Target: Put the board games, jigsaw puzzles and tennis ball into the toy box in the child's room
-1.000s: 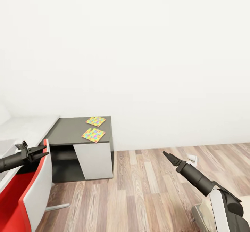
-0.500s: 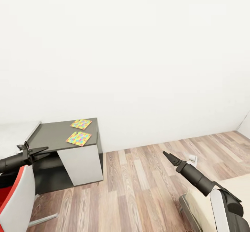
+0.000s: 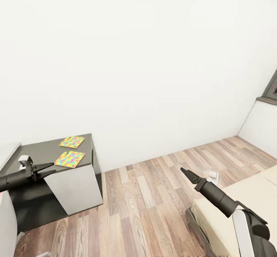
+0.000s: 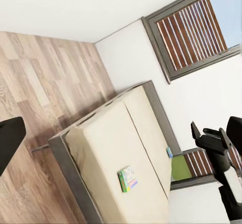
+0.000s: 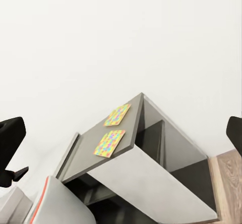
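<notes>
Two thin, flat, multicoloured square jigsaw puzzles (image 3: 70, 150) lie at nine o'clock on the smooth dark grey matte table corner (image 3: 42, 152), while the black left gripper (image 3: 45, 168) is spread and the black right gripper (image 3: 185, 172) is spread too.

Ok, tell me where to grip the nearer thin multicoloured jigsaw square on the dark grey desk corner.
Take the nearer multicoloured jigsaw square by its edge at the front rim of the dark grey desk corner, coming in low from the floor side. It lies flat and thin, so a top-down pinch probably finds nothing to close on.
</notes>
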### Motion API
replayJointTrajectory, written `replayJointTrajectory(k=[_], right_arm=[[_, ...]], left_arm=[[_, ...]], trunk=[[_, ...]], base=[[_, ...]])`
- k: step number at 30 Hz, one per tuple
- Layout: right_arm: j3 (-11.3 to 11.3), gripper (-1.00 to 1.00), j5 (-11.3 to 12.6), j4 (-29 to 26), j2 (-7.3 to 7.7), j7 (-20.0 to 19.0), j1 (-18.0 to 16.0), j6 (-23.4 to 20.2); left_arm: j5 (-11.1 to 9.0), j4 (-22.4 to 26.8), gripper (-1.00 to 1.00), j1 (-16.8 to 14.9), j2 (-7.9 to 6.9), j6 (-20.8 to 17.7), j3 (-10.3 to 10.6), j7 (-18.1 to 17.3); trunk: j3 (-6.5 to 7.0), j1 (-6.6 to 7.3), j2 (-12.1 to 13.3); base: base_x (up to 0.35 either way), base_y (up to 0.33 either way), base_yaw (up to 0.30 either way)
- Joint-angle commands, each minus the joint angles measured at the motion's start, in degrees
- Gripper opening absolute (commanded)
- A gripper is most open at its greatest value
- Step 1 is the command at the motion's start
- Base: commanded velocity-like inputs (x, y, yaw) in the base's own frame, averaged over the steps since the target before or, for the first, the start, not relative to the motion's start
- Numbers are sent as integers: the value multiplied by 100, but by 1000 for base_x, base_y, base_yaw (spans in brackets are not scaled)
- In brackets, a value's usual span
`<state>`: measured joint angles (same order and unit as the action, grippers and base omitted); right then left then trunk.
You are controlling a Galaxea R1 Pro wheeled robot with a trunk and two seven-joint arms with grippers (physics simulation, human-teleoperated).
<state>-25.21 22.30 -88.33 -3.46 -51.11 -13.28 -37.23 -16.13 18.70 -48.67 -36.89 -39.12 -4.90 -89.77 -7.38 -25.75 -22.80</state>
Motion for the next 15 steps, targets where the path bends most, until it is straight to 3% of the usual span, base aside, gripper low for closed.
replayJointTrajectory(k=[1,15], right_arm=[[-10,100,20,0,-6,-12,-8,-38],[-111,100,20,0,26,-270,-8,-32]], left_arm=[[4,2,100,-2,-2,-61,-3,-23],[4,2,100,-2,-2,-61,-3,-23]], trunk=[[-12,-4,-12],[-3,-4,-12]], base=[[0,0,-277],[0,0,-277]])
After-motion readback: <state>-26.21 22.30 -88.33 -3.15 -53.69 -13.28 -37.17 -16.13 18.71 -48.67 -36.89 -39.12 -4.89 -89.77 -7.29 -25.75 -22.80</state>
